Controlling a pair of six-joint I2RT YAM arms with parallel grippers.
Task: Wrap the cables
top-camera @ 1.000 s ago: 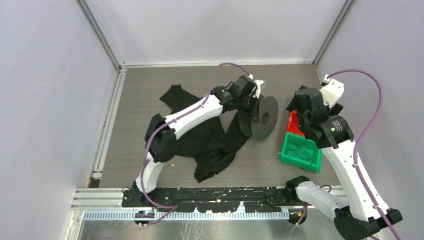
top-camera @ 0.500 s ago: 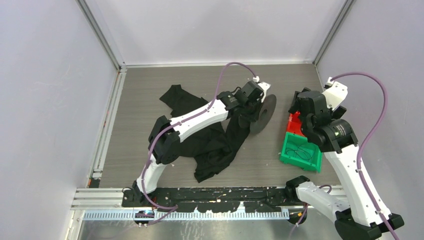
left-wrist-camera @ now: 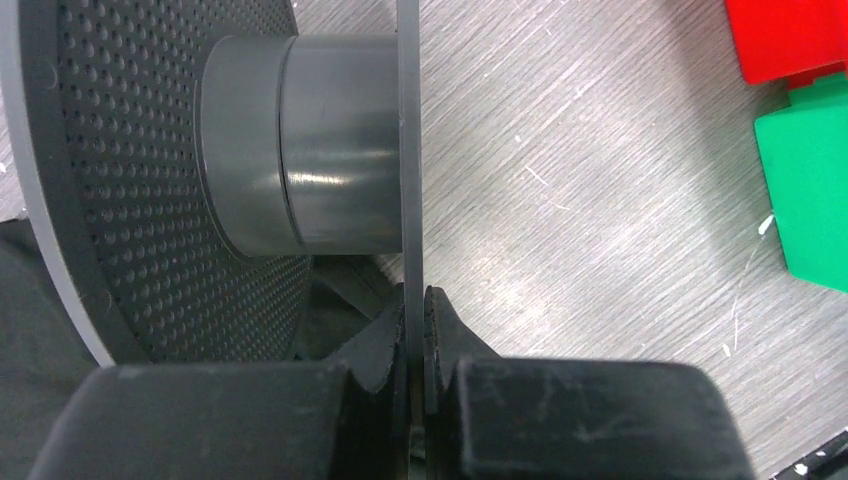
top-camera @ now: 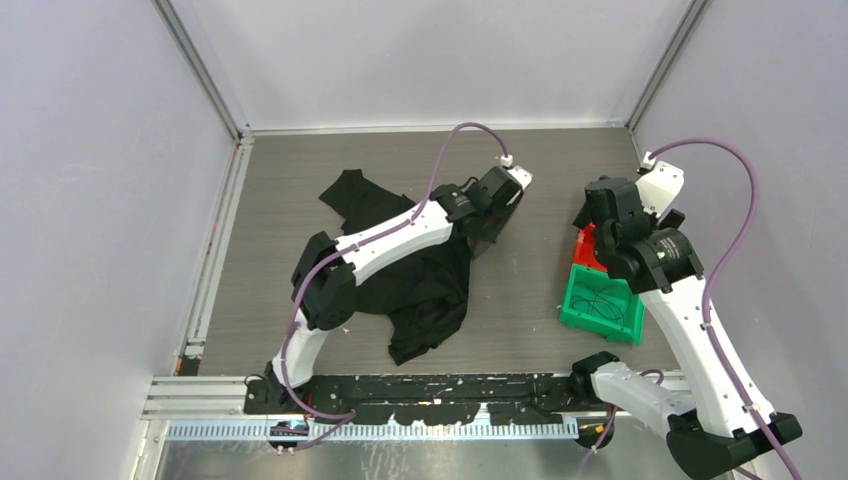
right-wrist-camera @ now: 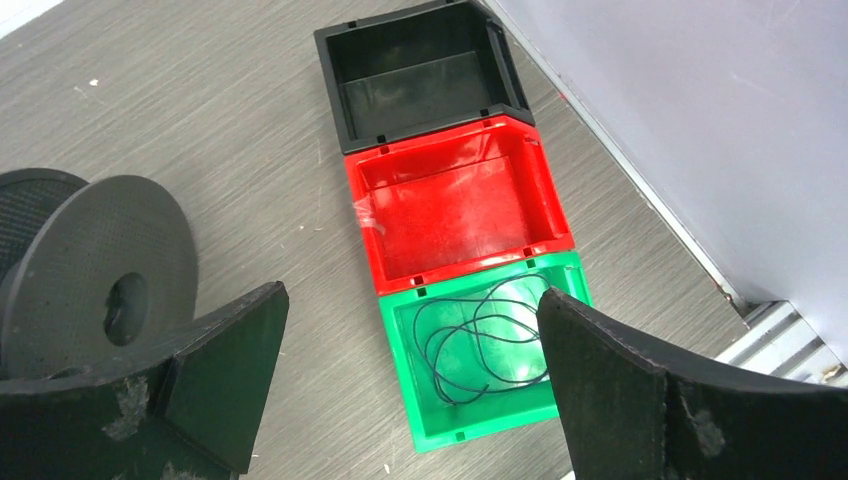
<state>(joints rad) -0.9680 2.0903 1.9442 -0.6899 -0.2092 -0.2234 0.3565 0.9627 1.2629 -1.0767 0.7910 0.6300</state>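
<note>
Left gripper (left-wrist-camera: 415, 305): jaws pressed together on the thin rim of one flange of the grey spool (left-wrist-camera: 300, 170), which is held on edge so that its hub points sideways. Right gripper (right-wrist-camera: 408, 300): fingers spread wide, holding nothing, hanging above the green bin (right-wrist-camera: 490, 425).

Findings, with positions taken from the green bin:
- The cable (right-wrist-camera: 470, 330) lies inside the green bin as a few loose, untidy loops of thin dark wire. No part of it passes over the bin's walls.
- The spool is on the left-arm side of the green bin, well apart from it, and does not touch the wire.
- The spool's hub is bare in the left wrist view. No turn of wire is on it.
- The red bin (right-wrist-camera: 450, 215) touches the green bin's far wall, and the black bin (right-wrist-camera: 420, 80) sits beyond that. Neither holds anything.
- A black garment (top-camera: 420, 290) lies further to the left-arm side, past the spool. It has no role in the task.

Assessment: wrapping has not begun. The only step complete is the grip on the spool. Outstanding steps appear to be lifting an end of the wire out of the green bin, bringing it to the hub, fixing it there, and winding the full length between the flanges. The wire is very thin and slack, so it may slip from the wide fingers.
</note>
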